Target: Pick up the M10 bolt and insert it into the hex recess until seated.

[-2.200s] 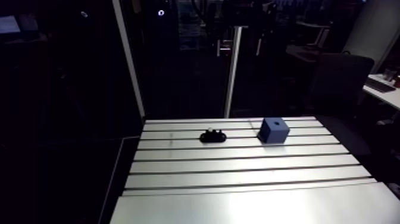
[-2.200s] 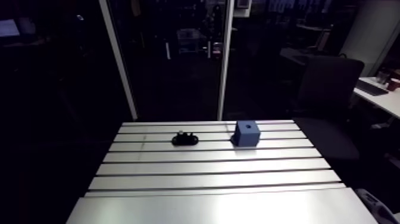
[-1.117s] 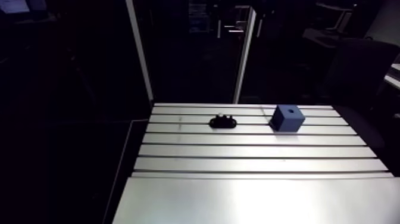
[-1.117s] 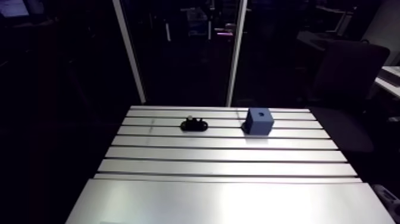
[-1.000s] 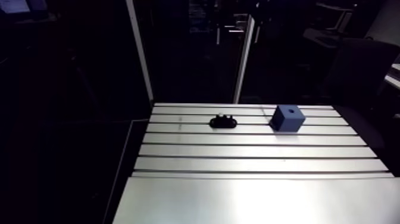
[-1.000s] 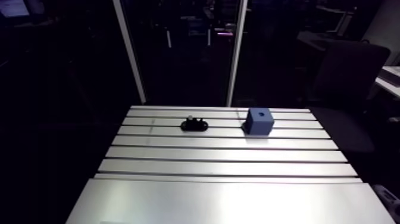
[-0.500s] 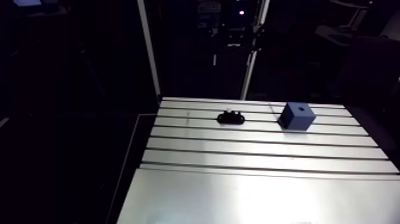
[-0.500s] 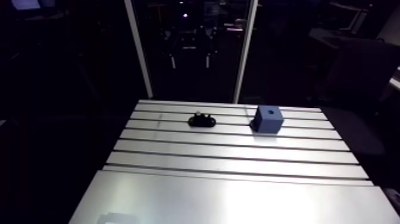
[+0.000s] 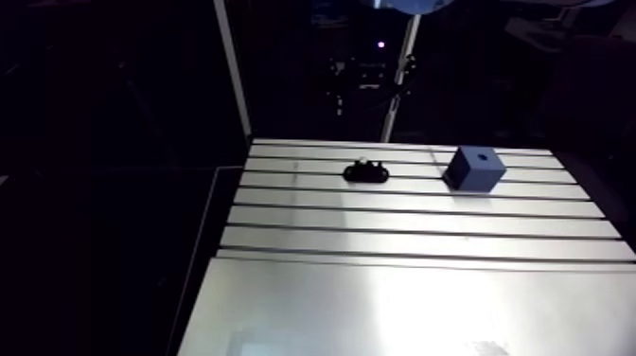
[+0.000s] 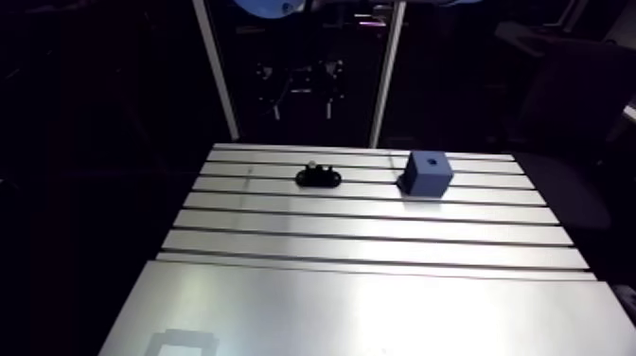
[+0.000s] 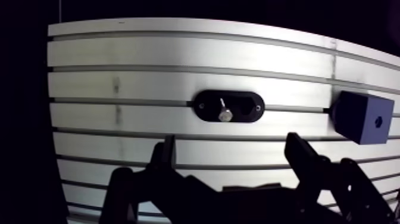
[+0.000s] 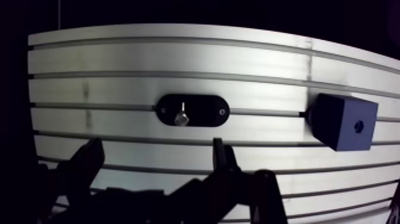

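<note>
M10 bolt [image 11: 223, 112] upright in black holder [image 11: 208, 114], ahead of wide-open, empty claw [image 11: 232, 146].

no readable text, none on blue block [image 9: 475, 169], none on black holder [image 9: 367, 172]

Slotted metal table [image 9: 407, 284]. Toward its far edge in the arm view, a black oval holder [image 11: 229, 106]; well apart beside it, a blue block [image 11: 362, 117] with a hole [image 11: 378, 121] in one face.
</note>
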### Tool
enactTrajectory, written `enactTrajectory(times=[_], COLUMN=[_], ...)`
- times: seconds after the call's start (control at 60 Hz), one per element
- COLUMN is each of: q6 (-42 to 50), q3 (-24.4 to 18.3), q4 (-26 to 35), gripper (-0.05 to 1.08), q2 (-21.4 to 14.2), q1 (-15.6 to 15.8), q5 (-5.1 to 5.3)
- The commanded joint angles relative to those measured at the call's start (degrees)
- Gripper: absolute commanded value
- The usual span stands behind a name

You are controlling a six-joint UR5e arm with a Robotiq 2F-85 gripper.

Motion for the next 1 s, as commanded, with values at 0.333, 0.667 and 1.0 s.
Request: enactTrajectory(times=[0.333, 0.667, 1.0], q6=[-2.9, -3.1, -3.0], q3=[1.5, 3.2, 3.3], q4=[-3.5, -5.7, -6.4], gripper=[0.24, 0.33, 0.35], q2=[3.0, 3.9, 5.1], q1=[-1.3, -1.6, -1.6], q5=[1.84, 1.67, 1.48])
